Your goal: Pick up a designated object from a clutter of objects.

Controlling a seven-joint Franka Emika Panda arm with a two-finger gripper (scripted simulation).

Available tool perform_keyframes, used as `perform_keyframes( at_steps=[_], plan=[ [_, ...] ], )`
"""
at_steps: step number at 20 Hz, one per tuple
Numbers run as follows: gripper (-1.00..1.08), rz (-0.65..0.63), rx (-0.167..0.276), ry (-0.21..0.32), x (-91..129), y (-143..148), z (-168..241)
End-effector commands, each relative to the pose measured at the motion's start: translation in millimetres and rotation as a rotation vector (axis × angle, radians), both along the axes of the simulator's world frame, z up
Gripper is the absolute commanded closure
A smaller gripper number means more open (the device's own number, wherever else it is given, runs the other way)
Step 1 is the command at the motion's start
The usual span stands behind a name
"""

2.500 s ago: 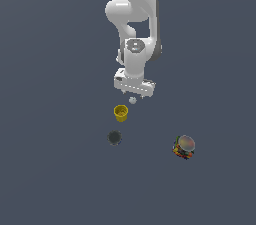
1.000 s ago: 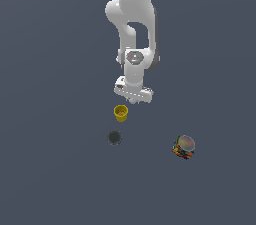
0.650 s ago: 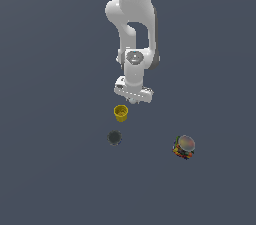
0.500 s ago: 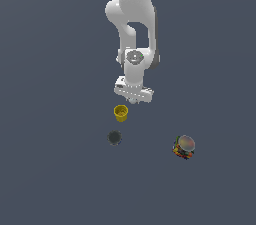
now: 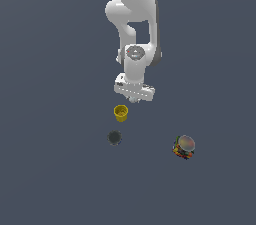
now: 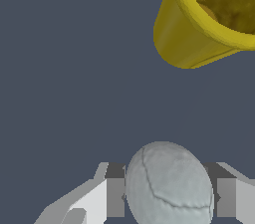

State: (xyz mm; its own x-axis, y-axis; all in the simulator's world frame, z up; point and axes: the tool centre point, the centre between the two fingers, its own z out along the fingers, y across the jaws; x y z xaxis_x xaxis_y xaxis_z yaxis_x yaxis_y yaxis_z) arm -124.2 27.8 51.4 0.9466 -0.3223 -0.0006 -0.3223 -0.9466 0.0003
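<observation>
In the exterior view the arm reaches straight down and its pincer point(image 5: 133, 98) sits low over the worktop point(image 5: 55, 169). The ball is hidden beneath the pincer here. The yellow cup point(image 5: 120, 113) stands just beside the pincer at about seven o'clock, the dark disc point(image 5: 114, 137) beyond it at six, and the multicoloured can point(image 5: 184, 146) well apart at four.

In the wrist view the whitish-grey ball point(image 6: 169, 186) fills the gap between the two fingers point(image 6: 115, 195), which press on its opposite sides, so the pincer is pinching it. The ball looks smooth, hard and light, with faint seams. Being round, it could roll or squirt out, so hold it across its widest middle.
</observation>
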Motion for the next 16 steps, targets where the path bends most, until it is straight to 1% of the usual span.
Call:
perform_keyframes(
  at_steps=[1, 16],
  plan=[
    [1.08, 0.0, 0.0, -0.001, 6.2, 0.3, 13.2],
    [1.08, 0.0, 0.0, 0.0, 60.9, 3.2, 128.5]
  ],
)
